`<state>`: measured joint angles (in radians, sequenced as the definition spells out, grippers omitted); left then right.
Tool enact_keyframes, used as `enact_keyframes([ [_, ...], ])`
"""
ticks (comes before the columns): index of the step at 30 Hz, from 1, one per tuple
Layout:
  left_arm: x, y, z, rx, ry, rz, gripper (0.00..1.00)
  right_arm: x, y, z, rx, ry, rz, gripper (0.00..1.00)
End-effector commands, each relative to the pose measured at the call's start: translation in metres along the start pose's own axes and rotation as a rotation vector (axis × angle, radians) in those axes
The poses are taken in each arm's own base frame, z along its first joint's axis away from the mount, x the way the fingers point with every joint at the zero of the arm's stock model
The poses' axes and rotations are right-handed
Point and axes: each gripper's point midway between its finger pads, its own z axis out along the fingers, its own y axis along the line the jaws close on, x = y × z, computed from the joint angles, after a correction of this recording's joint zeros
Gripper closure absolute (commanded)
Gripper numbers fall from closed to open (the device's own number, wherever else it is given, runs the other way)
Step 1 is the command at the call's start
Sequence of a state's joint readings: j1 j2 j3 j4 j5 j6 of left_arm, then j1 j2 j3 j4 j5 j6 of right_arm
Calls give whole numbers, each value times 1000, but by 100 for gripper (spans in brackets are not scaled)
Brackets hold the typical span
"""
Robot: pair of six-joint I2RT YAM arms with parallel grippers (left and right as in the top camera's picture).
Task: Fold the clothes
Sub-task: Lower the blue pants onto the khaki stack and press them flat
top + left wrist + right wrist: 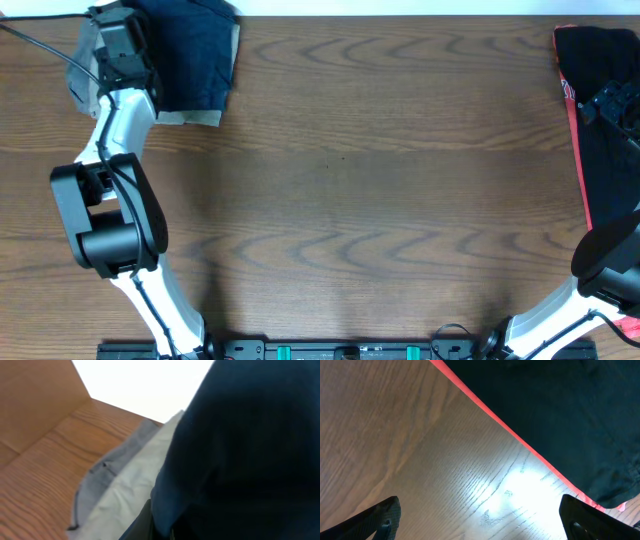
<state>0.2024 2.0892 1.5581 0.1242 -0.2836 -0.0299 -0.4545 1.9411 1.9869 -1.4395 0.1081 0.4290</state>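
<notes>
The dark navy-blue shorts (195, 55) lie folded at the table's far left, on top of tan shorts (195, 117). My left gripper (118, 45) is at the pile's left edge. In the left wrist view its fingers (160, 530) sit close together with a fold of the navy fabric (240, 450) pinched between them; the fabric hides most of the jaws. My right gripper (610, 100) is far off at the right edge. In the right wrist view it (480, 520) is open and empty over bare wood.
A black garment (600, 50) with a red-pink side stripe (578, 150) lies at the far right; its edge (560, 405) is just beyond my right fingers. Pale tan cloth (135, 480) and a grey piece (100, 480) stick out under the navy shorts.
</notes>
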Motion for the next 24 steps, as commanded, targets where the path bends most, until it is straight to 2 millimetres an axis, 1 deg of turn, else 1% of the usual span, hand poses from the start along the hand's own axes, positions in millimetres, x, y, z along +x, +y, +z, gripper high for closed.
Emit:
enact_keyframes([
  [1, -21, 24, 2, -53, -42, -2, 90, -2, -2, 1, 8, -2, 15, 1],
  [2, -20, 27, 3, -58, -38, -2, 83, -2, -2, 1, 8, -2, 15, 1],
  [4, -19, 30, 4, -62, -32, -2, 48, -2, -2, 1, 8, -2, 15, 1],
  [5, -19, 30, 4, -62, -31, -1, 36, -2, -2, 1, 8, -2, 15, 1],
  [6, -19, 30, 4, -61, -31, -1, 27, -2, -2, 1, 8, -2, 15, 1],
  [8, -19, 29, 4, -61, -32, -1, 15, -2, -2, 1, 8, -2, 15, 1],
  [10, -19, 29, 3, -60, -32, -1, 11, -2, -1, 1, 8, -2, 14, 1],
  [12, -20, 29, 3, -60, -33, -2, 11, -2, -1, 1, 8, -2, 14, 1],
  [13, -21, 29, 1, -59, -35, -2, 13, -2, -1, 1, 8, -2, 14, 1],
  [15, -23, 26, -3, -54, -30, 3, 24, -2, -1, 1, 8, -2, 14, 1],
  [17, -22, 17, -9, -26, -13, 14, 36, -2, -1, 1, 8, -2, 14, 1],
  [19, -14, -1, -16, 40, 29, 35, 48, -2, -1, 1, 8, -2, 14, 1],
  [21, 2, -24, -21, 134, 90, 58, 50, -2, -1, 1, 8, -2, 14, 1],
  [22, 12, -39, -26, 199, 130, 70, 55, -2, -1, 1, 8, -2, 14, 1],
  [24, 31, -65, -36, 321, 197, 82, 69, -2, -1, 1, 8, -2, 14, 1],
])
